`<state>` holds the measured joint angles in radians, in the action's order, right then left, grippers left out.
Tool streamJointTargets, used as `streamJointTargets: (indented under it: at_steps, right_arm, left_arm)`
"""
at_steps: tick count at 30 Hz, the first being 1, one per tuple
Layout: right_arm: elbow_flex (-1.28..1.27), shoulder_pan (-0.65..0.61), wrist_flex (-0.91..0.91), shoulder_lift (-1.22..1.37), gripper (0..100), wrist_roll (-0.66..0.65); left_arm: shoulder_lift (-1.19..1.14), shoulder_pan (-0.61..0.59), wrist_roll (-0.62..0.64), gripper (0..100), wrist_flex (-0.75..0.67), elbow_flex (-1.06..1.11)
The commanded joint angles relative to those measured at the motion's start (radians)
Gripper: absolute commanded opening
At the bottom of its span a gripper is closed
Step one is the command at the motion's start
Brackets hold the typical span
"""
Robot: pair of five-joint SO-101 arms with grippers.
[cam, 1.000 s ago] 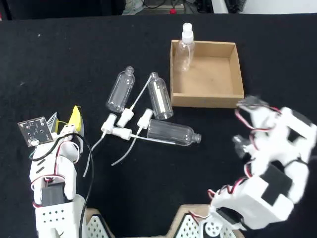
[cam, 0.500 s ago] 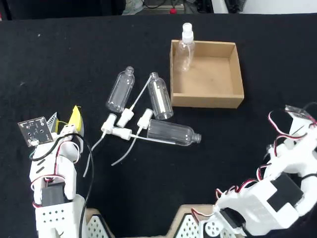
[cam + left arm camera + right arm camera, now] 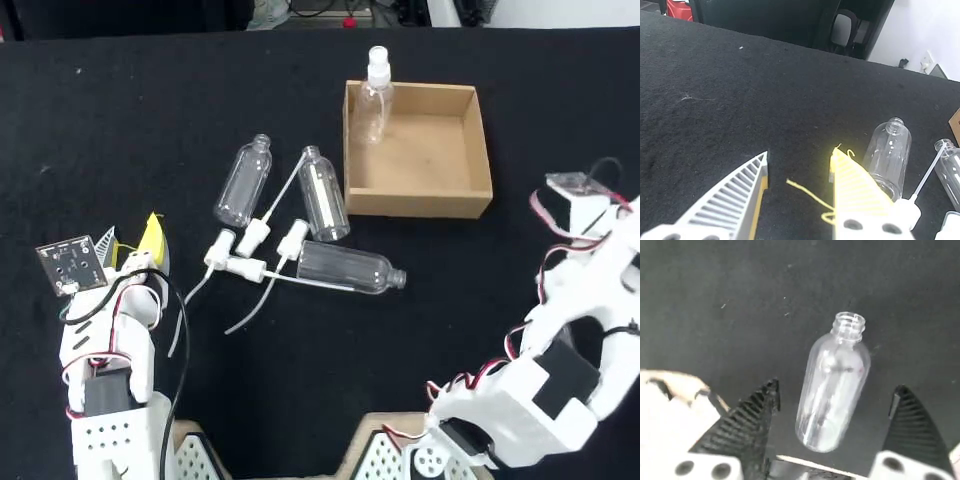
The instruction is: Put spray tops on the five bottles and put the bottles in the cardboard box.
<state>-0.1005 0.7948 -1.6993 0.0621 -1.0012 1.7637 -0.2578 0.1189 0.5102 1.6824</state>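
Note:
A cardboard box (image 3: 478, 140) holds one upright bottle with a spray top (image 3: 375, 92) in its far left corner. Three open clear bottles lie left of the box (image 3: 243, 181) (image 3: 323, 192) (image 3: 350, 268), with several white spray tops (image 3: 253, 236) beside them. In the right wrist view another open bottle (image 3: 835, 385) lies on the black cloth below my open right gripper (image 3: 836, 390), between its fingers. The right arm (image 3: 585, 300) stands at the table's right edge. My left gripper (image 3: 800, 155) is open and holds nothing, near a bottle (image 3: 888, 157) and a spray top (image 3: 907, 211).
A black cloth (image 3: 150, 110) covers the table. The left arm's base (image 3: 105, 400) stands at the front left with a black cable (image 3: 178, 350) beside it. Bare cloth lies behind the bottles and in front of the box.
The right arm has swung from the front of the box out to the table's right edge, then lifted its wrist a little farther back. The left arm, bottles and tops have not moved.

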Motion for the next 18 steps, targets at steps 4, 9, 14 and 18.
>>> streamJointTargets:
  at_steps: [4, 9, 14, 18]
  right_arm:
    - [0.081, -0.009, -0.064, 0.012, 32.8, 0.023]
    - [0.074, -0.009, -0.06, 0.108, 32.8, 0.021]
    - [0.074, 0.052, -0.02, 0.222, 32.8, 0.021]
    - [0.07, 0.117, 0.037, 0.24, 33.1, 0.021]
  left_arm:
    - [0.008, 0.01, -0.002, 20, 0.006, 0.019]
    - [0.008, 0.01, -0.002, 20, 0.006, 0.019]
    - [0.008, 0.01, -0.002, 20, 0.006, 0.019]
    - [0.008, 0.01, -0.002, 20, 0.006, 0.019]
